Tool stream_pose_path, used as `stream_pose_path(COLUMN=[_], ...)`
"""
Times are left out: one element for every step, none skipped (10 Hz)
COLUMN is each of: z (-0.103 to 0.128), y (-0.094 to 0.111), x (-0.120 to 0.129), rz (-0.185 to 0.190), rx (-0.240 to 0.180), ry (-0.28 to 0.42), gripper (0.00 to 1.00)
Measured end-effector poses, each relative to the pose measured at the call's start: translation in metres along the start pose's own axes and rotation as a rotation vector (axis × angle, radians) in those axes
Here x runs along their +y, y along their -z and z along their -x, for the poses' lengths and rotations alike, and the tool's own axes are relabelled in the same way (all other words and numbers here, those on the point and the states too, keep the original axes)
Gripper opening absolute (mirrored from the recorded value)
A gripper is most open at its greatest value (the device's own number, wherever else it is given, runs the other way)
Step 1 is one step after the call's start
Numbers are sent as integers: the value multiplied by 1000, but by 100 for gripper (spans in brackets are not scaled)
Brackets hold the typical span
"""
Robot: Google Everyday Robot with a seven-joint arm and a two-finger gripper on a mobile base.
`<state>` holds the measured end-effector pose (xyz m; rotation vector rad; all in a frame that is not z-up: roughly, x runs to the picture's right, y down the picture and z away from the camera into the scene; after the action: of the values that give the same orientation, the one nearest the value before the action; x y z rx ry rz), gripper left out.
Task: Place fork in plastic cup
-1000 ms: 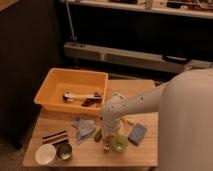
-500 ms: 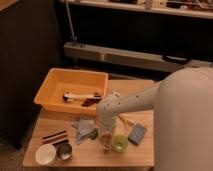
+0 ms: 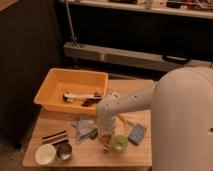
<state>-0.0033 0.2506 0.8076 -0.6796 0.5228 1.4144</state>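
Ok, risks L→R. White cup (image 3: 45, 154) + dark tin (image 3: 64, 151) sit at the front-left corner of the bench (image 3: 132, 157). Both are open-topped, so a drop aimed too far left lands in the wrong vessel. Grey cloth (image 3: 82, 127) lies just left of my tool and could snag on a low sweep.

My tool (image 3: 105, 140) hangs low over the bench front, wrist pointing down, just left of the plastic cup (image 3: 120, 144). Can't tell if it's apart or clamped on anything. Fork: can't pick it out, prob hidden under the tool/wrist, so grasp is unconfirmed.

Main worry: cup looks light w/ a narrow mouth, and the tool is so close that a sideways nudge could tip it or shove it twd the blue sponge (image 3: 137, 133) just to its right. Also a long fork in a short cup may topple it if let go off-centre.
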Motion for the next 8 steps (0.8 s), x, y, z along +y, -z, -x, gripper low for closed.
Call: stream_pose_path(z=[0,0,-1,-1,-2,-1,-1,-1], y=[0,0,1,3,4,3,3,1], x=[0,0,-2,-7,-18,-17,-16,-18], rz=[0,0,0,-1,-5,-1,3,2], rx=[0,1,-1,-6,-12,-17,-20,-20], ry=[0,0,-8,-37,-89,-99,-109,-120], gripper=[53,53,53,53,53,53,52,44])
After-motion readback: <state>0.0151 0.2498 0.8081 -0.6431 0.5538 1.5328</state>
